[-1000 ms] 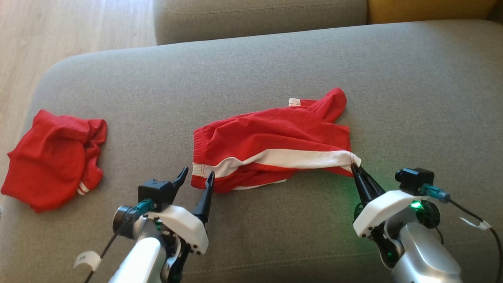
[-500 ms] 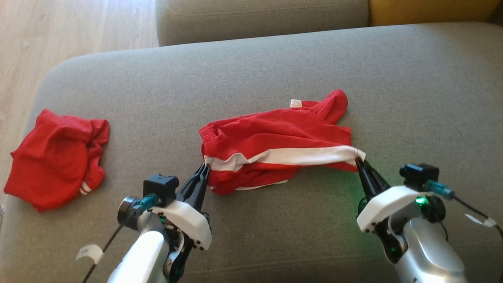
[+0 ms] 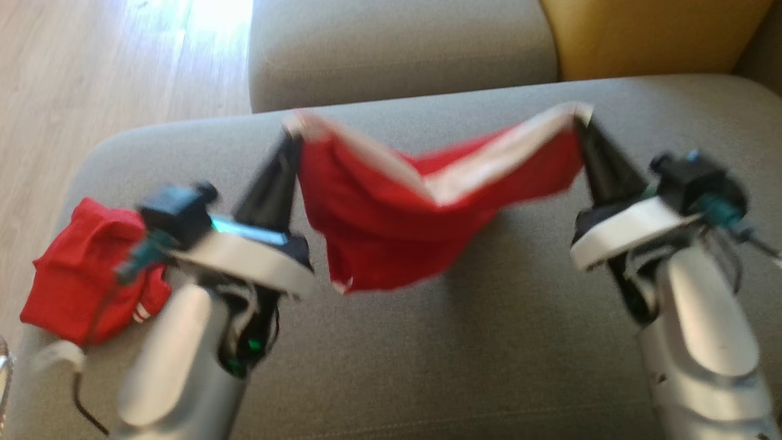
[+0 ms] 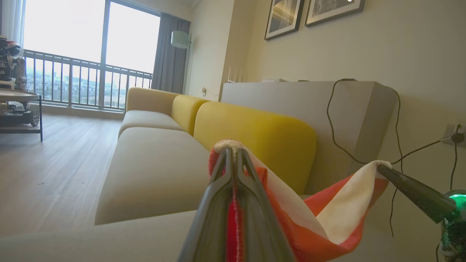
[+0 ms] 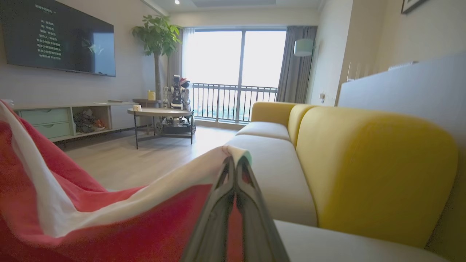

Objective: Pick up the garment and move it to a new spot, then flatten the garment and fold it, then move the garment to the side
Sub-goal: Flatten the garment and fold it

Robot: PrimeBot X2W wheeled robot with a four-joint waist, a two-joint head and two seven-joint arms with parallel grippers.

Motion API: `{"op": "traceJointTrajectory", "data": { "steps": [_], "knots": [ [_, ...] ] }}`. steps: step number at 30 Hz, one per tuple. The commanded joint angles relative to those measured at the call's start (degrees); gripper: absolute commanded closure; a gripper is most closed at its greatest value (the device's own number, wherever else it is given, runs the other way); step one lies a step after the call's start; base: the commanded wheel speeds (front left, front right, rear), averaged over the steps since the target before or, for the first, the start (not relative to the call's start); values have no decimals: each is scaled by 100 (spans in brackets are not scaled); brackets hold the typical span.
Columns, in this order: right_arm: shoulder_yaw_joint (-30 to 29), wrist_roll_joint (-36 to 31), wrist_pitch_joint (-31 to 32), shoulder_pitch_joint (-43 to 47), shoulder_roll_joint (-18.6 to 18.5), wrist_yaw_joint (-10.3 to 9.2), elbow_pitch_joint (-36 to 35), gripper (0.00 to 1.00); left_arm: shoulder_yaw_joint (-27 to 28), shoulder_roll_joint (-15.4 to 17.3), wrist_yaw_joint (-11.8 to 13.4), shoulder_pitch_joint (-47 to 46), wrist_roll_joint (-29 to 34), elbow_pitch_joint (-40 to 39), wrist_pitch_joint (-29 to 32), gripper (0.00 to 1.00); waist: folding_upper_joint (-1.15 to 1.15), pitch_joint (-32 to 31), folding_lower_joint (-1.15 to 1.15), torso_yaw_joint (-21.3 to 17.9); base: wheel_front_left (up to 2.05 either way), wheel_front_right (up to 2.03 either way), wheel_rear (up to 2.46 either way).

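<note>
Both clamped tight: my left gripper point(image 3: 294, 139) and right gripper point(image 3: 581, 121) each pinch a garment point(image 3: 391, 244) corner, cloth sagging above the cushion point(image 3: 489, 342).

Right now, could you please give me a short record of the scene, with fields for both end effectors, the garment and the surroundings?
left end effector: shut on one end of the red shorts
right end effector: shut on the other end of the shorts
shorts: white stripe along the top edge, strung between the two, sagging in the middle
surface: grey sofa seat
other cloth: red garment crumpled near the seat's left edge
picture quality: head view blurred
</note>
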Motion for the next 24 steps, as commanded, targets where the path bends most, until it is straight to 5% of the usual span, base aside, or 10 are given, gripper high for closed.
{"op": "traceJointTrajectory", "data": {
  "steps": [1, 5, 12, 20, 24],
  "knots": [
    [23, -121, 212, -260, 14, -2, -673, 100, 381, 107, 144, -397, -157, -566, 158, 100, 0, -95, 0, -47, 0, 0, 0],
    [-76, -46, 783, -142, 14, -2, -1626, 100, 623, 68, 435, -349, -553, -1206, 736, 100, 0, -104, 0, -78, 0, 0, 0],
    [-193, 17, 1579, -473, 14, -2, -2179, 100, 814, 222, 849, -758, -733, -1445, 1696, 100, 0, 216, 0, -113, 0, 0, 0],
    [-85, 15, 1952, -2790, 14, -2, -733, 100, 868, 420, 570, -3004, -824, -169, 2355, 100, 0, 1550, 0, -296, 0, 0, 0],
    [-272, -293, 1290, -4376, 14, -2, 419, 100, 829, 452, 323, -4496, -520, 985, 1927, 100, 0, 2157, 0, -414, 0, 0, 0]
  ]
}}
